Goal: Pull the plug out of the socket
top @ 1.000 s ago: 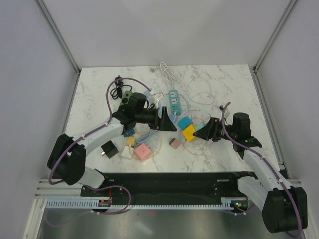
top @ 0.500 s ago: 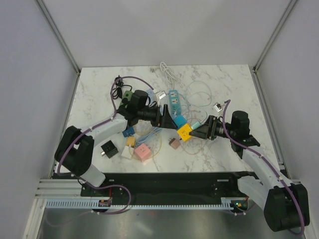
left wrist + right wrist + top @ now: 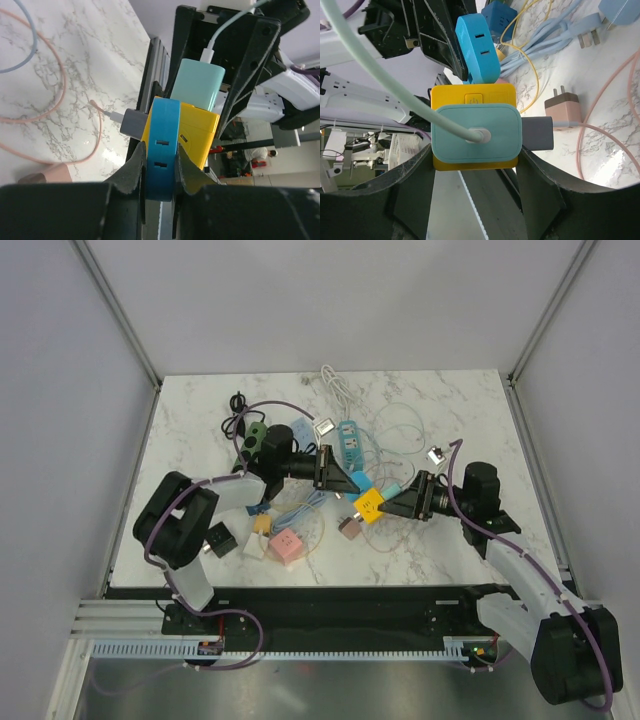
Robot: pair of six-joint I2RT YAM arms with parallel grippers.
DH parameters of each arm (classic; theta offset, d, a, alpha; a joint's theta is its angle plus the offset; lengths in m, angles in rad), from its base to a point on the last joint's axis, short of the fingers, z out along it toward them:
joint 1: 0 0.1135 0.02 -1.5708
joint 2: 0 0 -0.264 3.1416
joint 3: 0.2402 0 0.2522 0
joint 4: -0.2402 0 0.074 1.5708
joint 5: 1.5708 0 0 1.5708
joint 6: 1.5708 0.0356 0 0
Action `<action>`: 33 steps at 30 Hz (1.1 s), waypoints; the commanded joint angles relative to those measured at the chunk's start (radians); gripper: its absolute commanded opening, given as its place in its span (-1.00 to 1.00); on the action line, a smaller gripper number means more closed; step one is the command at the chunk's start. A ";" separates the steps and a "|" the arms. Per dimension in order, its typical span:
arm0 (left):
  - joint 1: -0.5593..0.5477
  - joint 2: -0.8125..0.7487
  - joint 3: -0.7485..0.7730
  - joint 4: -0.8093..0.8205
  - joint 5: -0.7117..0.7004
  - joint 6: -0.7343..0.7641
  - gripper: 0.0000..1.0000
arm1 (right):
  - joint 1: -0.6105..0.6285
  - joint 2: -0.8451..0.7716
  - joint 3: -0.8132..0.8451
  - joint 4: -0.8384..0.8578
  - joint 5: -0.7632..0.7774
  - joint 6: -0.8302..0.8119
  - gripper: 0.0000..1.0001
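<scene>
Gripper [image 3: 475, 150] holds socket [image 3: 451, 96] with blue plug [image 3: 477, 47].

In the left wrist view the left gripper [image 3: 160, 152] is covering the lower end of the blue plug [image 3: 165, 120], which is hiding part of the yellow socket cube [image 3: 200, 132]. From the right wrist, a mint adapter [image 3: 455, 125] is masking that cube's face.

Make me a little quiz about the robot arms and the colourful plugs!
1. True or false: the left gripper is shut on the blue plug.
2. What does the right gripper hold? A: pink cube. B: yellow socket cube. C: black cable.
3. What colour is the plug facing the right wrist camera?

Key: 1 true. 2 B. 3 mint: the mint plug.
</scene>
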 commanded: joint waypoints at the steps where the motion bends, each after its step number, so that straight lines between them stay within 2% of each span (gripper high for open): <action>1: -0.006 0.030 -0.025 0.276 0.039 -0.248 -0.91 | 0.020 -0.003 0.013 0.094 -0.050 -0.029 -1.00; 5: 0.046 0.074 -0.083 0.457 0.014 -0.394 -0.96 | 0.029 -0.011 0.011 0.091 -0.044 -0.011 -1.00; 6: 0.057 0.114 -0.091 0.614 0.010 -0.506 -0.96 | 0.033 -0.015 0.010 0.092 -0.038 -0.009 -1.00; 8: 0.081 0.172 -0.093 0.783 -0.004 -0.633 -0.95 | 0.041 -0.023 0.005 0.100 -0.036 0.017 -1.00; 9: 0.087 0.201 -0.087 0.857 -0.013 -0.752 -0.96 | 0.041 -0.031 0.002 0.107 -0.035 0.029 -1.00; 10: 0.090 0.264 -0.076 0.988 -0.029 -0.805 -0.96 | 0.039 -0.032 -0.001 0.120 -0.038 0.043 -1.00; 12: 0.090 0.316 -0.042 1.057 -0.043 -0.904 -0.95 | 0.044 -0.041 -0.013 0.155 -0.042 0.081 -1.00; 15: 0.092 0.338 -0.021 0.990 -0.049 -0.842 -0.95 | 0.044 -0.048 -0.015 0.127 -0.042 0.080 -1.00; 17: 0.092 0.274 -0.015 0.719 -0.040 -0.717 -0.95 | 0.044 -0.052 0.002 0.036 -0.023 0.038 -1.00; 18: 0.094 0.240 -0.010 0.584 -0.055 -0.528 -0.95 | 0.044 -0.055 0.005 0.016 -0.018 0.011 -1.00; 19: 0.092 0.196 0.002 0.443 -0.075 -0.412 -0.95 | 0.044 -0.058 0.005 0.003 -0.013 0.009 -1.00; 20: 0.090 0.126 0.040 0.144 -0.099 -0.197 -0.96 | 0.044 -0.060 -0.001 -0.008 -0.010 0.007 -1.00; 22: 0.098 0.087 0.080 -0.007 -0.139 -0.089 -0.96 | 0.044 -0.063 -0.013 -0.015 -0.006 0.009 -1.00; 23: 0.107 0.094 0.085 0.055 -0.120 -0.136 -0.95 | 0.043 -0.068 -0.020 -0.017 0.000 0.009 -1.00; 25: 0.144 0.134 0.046 0.284 -0.046 -0.303 -0.95 | 0.044 -0.074 -0.032 -0.017 0.005 0.012 -1.00; 26: 0.155 0.205 0.036 0.563 -0.034 -0.512 -0.96 | 0.044 -0.078 -0.033 -0.017 0.005 0.012 -1.00; 29: 0.182 0.348 0.041 0.936 -0.033 -0.821 -0.96 | 0.043 -0.089 -0.035 -0.017 0.008 0.021 -1.00; 31: 0.189 0.378 0.042 0.970 -0.049 -0.865 -0.96 | 0.044 -0.095 -0.030 -0.023 0.013 0.024 -1.00; 32: 0.189 0.352 0.041 0.947 -0.040 -0.815 -0.95 | 0.043 -0.098 -0.029 -0.026 0.017 0.026 -1.00; 33: 0.190 0.317 0.038 0.754 -0.035 -0.742 -0.96 | 0.044 -0.100 -0.026 -0.031 0.020 0.026 -1.00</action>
